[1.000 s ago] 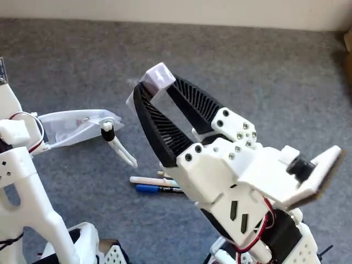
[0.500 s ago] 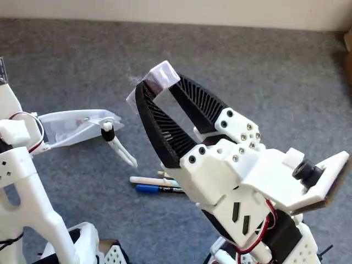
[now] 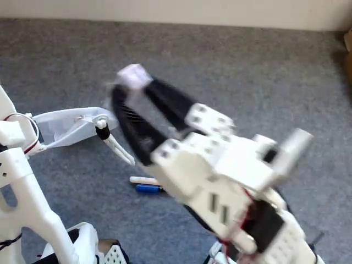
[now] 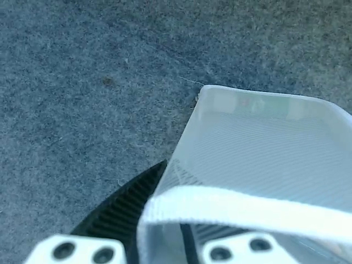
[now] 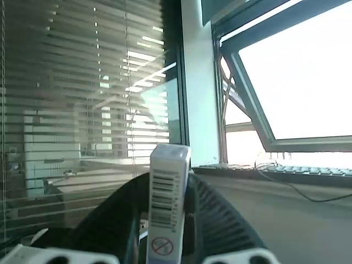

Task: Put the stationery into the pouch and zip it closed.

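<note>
My right gripper is raised high over the carpet, shut on a small white box. In the right wrist view the box stands upright between the black fingers and carries a barcode. A translucent white pouch lies at the left, its mouth facing the middle. My left gripper is shut on the pouch's webbing edge. On the carpet lie a white pen and a blue pen.
Grey carpet covers the whole work area. The left arm's white body stands at the near left. The right arm's body hides the near middle and part of the two pens.
My right gripper has swung left and slightly up with the white box, now closer to the pouch's mouth. The pouch and the pens lie about where they were.
</note>
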`<move>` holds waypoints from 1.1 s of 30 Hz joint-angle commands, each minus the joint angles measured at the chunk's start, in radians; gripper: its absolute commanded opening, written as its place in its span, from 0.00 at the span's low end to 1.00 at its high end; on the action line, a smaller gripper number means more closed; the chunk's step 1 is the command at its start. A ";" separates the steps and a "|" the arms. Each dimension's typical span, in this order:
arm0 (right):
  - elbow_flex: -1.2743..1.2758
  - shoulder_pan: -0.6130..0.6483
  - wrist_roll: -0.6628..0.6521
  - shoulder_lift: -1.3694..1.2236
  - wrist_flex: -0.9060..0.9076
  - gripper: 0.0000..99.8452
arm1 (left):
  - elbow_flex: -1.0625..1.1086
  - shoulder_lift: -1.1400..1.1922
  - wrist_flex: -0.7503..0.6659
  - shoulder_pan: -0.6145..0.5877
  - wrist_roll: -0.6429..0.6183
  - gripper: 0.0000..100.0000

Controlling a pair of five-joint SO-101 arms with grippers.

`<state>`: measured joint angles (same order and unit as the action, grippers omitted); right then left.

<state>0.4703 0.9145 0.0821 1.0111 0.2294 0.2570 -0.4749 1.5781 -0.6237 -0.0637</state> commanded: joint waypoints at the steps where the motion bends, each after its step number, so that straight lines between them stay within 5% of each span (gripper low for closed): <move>1: -0.019 0.041 0.008 -0.082 -0.019 0.00 | 0.042 0.031 -0.021 -0.024 -0.008 0.01; 11: -0.008 0.151 0.008 -0.128 -0.209 0.00 | 0.044 0.031 -0.017 0.036 -0.008 0.01; 27: 0.030 0.202 0.006 -0.371 -0.223 0.00 | 0.045 0.031 -0.017 0.045 -0.008 0.01; 33: 0.031 0.200 -0.199 -0.441 -0.223 0.00 | 0.045 0.031 -0.017 0.045 -0.008 0.01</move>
<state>0.5194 1.1109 -0.0146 0.5785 0.0284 0.2570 -0.4749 1.5781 -0.5946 -0.0637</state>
